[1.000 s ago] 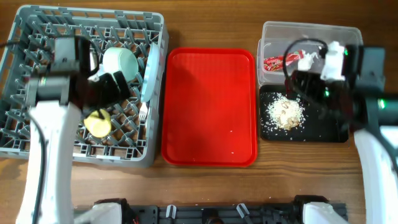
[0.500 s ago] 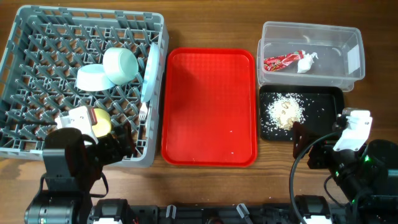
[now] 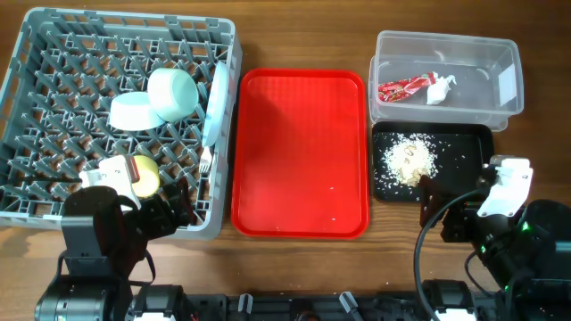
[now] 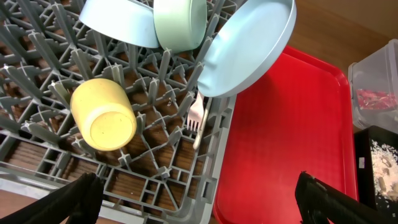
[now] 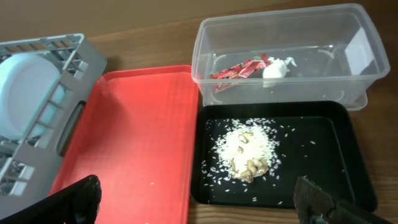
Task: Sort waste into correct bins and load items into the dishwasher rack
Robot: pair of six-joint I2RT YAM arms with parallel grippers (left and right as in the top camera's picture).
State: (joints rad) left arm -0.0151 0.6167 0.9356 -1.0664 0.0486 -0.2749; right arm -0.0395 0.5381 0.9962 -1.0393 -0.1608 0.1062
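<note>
The grey dishwasher rack (image 3: 53, 53) holds the mint-blue plate (image 3: 214, 102) on edge, two pale bowls (image 3: 174, 92) (image 3: 134, 111), a yellow-inside bowl (image 3: 144, 176) and a white fork (image 3: 204, 162). They also show in the left wrist view: plate (image 4: 255, 46), yellow bowl (image 4: 106, 118), fork (image 4: 196, 115). No spoon shows. The clear tub (image 3: 500, 85) holds the red wrapper (image 3: 401, 87) and the white napkin (image 3: 439, 89). The black tray (image 3: 473, 178) holds food scraps (image 3: 410, 160). My left gripper (image 4: 199, 205) is open and empty at the rack's near edge. My right gripper (image 5: 199, 205) is open and empty near the black tray's front.
A red serving tray (image 3: 299, 152) lies between the rack and the bins, bare but for a few crumbs. Both arm bases sit at the table's near edge, the left one (image 3: 98, 232) and the right one (image 3: 508, 232). Bare wood runs along the front.
One second ago my left arm reached over the rack and my right arm over the tub and black tray. Both have pulled back to the near edge. Nothing has moved in the last half second.
</note>
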